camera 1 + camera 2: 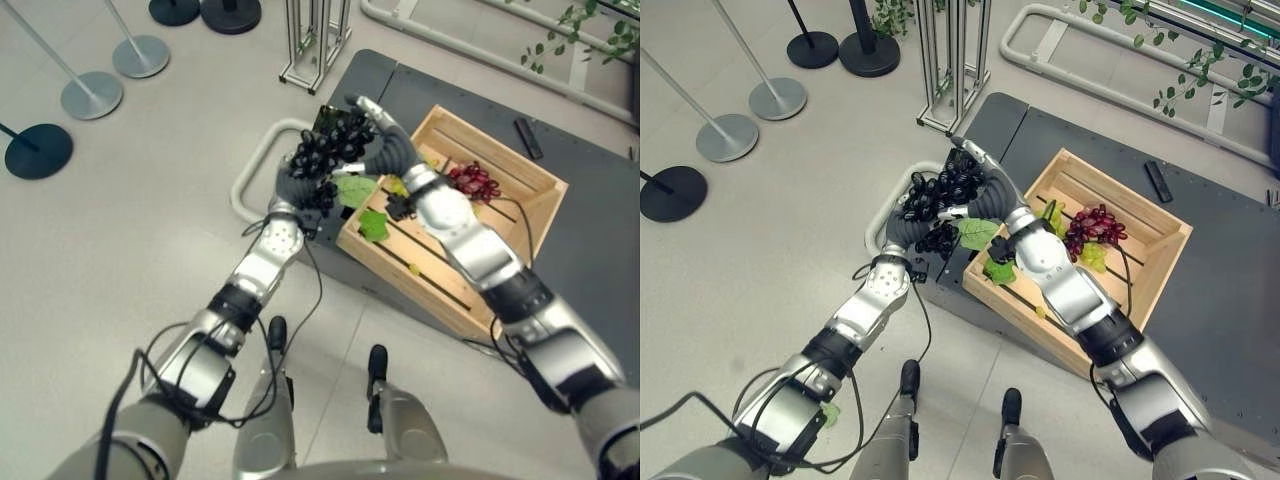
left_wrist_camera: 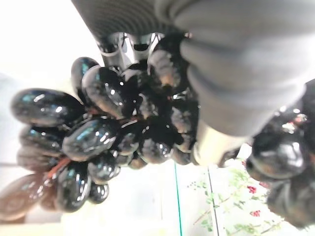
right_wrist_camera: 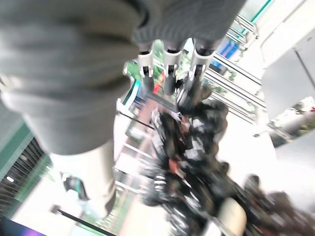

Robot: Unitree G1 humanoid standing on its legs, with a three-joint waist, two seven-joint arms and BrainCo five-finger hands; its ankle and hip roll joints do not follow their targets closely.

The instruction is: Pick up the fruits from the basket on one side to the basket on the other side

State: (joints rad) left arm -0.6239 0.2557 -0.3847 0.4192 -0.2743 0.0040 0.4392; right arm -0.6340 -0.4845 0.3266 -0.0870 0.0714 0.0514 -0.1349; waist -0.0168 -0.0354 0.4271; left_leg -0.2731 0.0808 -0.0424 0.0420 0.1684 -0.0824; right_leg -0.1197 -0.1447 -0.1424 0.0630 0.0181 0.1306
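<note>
Hands meet just past the near-left corner of the wooden crate (image 1: 1160, 245): the left hand (image 1: 902, 228) is curled round the black grapes (image 1: 940, 195) from below, and the right hand (image 1: 990, 190) lies against the same bunch with long straight fingers, so the bunch hangs in the air between them. Green leaves (image 1: 978, 234) are beside that corner. Inside the crate, red grapes (image 1: 1095, 224) lie near its middle on the slats.
</note>
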